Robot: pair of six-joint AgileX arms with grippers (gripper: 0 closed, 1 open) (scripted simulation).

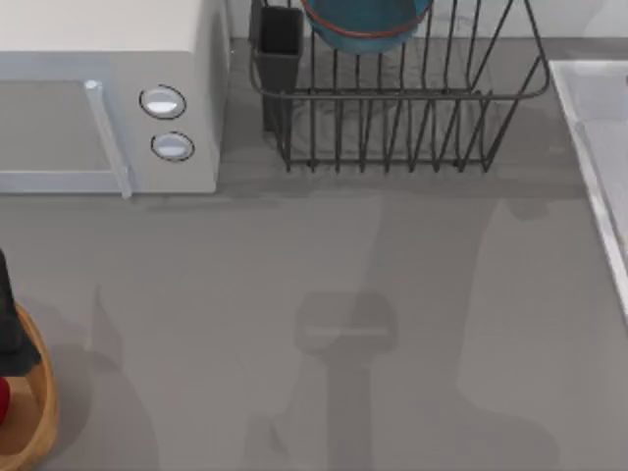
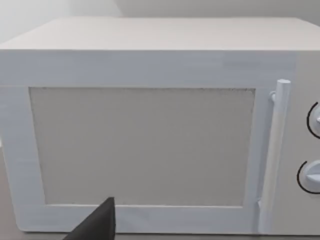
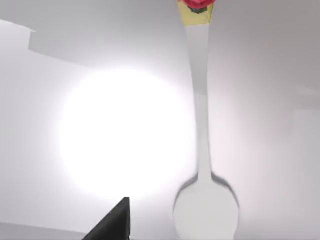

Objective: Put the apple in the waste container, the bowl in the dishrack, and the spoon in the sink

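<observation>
Black left arm point(image 1: 8, 314) sits at the table's left edge over the waste container point(image 1: 39, 412), where the apple point(image 1: 3, 400) shows red; its grip I cannot tell. The spoon point(image 3: 202, 150) lies on pale sink floor. The bowl point(image 1: 365, 25) rests in the far dishrack point(image 1: 392, 118), beside the white microwave point(image 1: 108, 98).

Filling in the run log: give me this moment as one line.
bowl: in dishrack | apple: in waste container | spoon: lying on pale surface under right arm | left arm: facing microwave
</observation>
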